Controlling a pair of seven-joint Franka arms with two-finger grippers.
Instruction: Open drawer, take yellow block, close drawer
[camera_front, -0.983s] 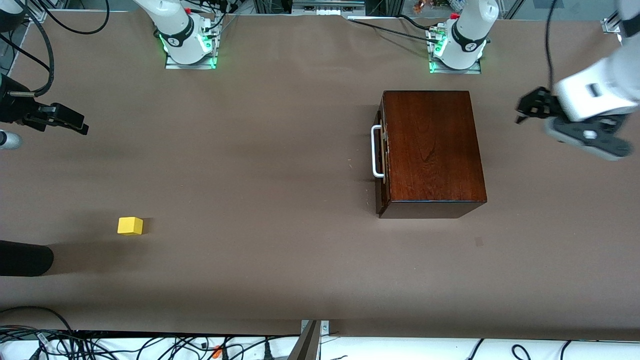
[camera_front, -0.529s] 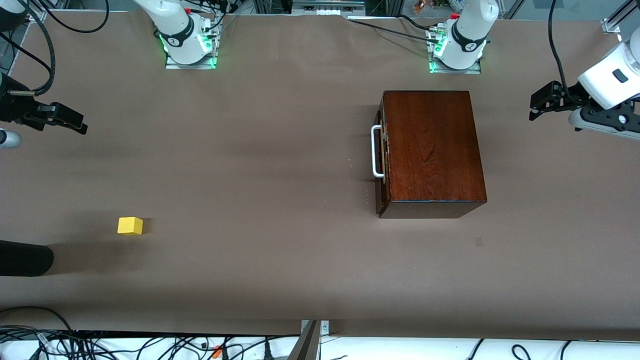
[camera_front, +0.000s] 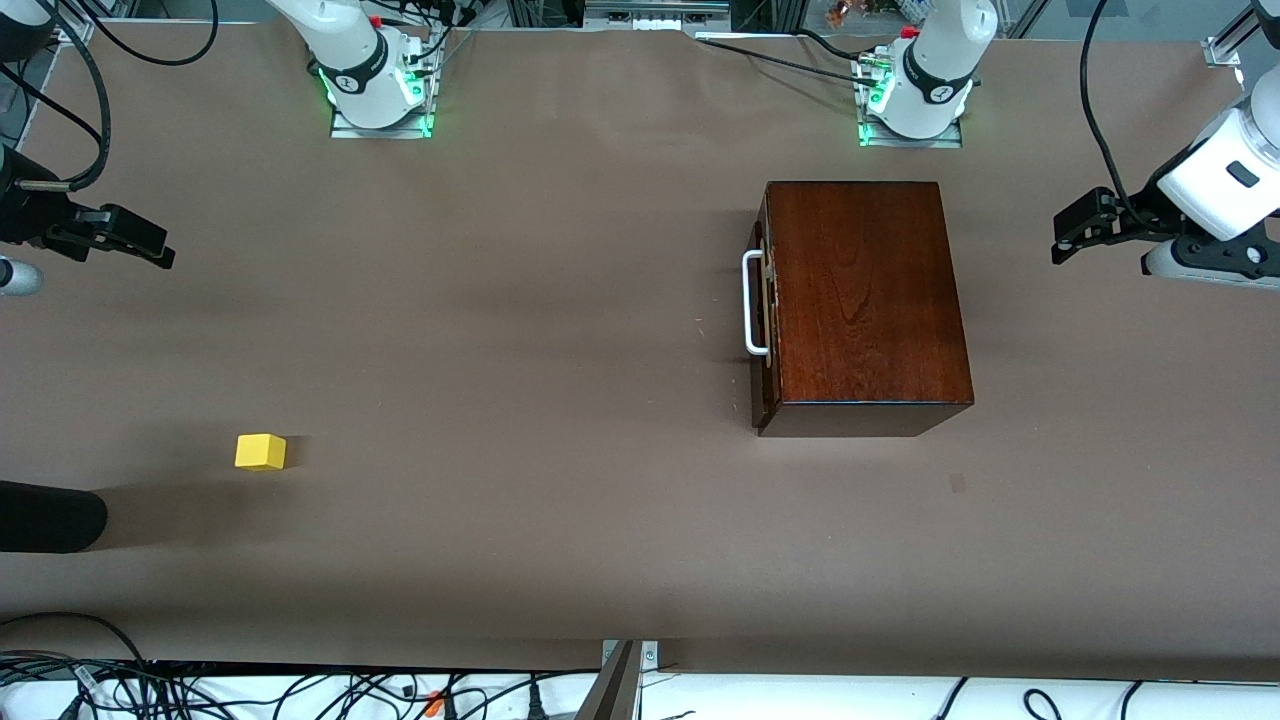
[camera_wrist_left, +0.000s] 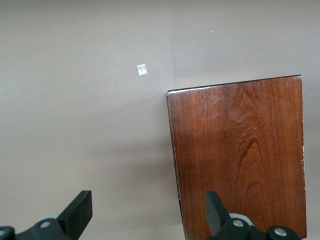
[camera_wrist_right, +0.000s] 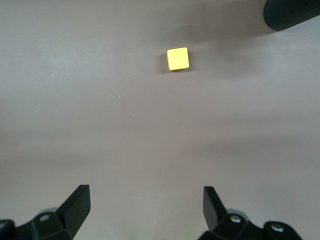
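Note:
The dark mahogany box (camera_front: 865, 290) stands toward the left arm's end of the table. Its drawer is shut, and the white bar handle (camera_front: 750, 303) faces the right arm's end. The yellow block (camera_front: 260, 451) lies on the bare table toward the right arm's end, nearer the front camera; it also shows in the right wrist view (camera_wrist_right: 178, 59). My left gripper (camera_front: 1062, 238) is open and empty, in the air beside the box's back end; the box top shows in its wrist view (camera_wrist_left: 240, 155). My right gripper (camera_front: 160, 250) is open and empty, over the table's right-arm end.
A dark rounded object (camera_front: 50, 515) lies at the table edge close to the yellow block. A small pale mark (camera_front: 958, 484) is on the table nearer the front camera than the box. Cables run along the front edge.
The left arm's wrist has swung away from the box toward the table's end, while its open gripper stays beside the box. The right arm, block and box have not moved.

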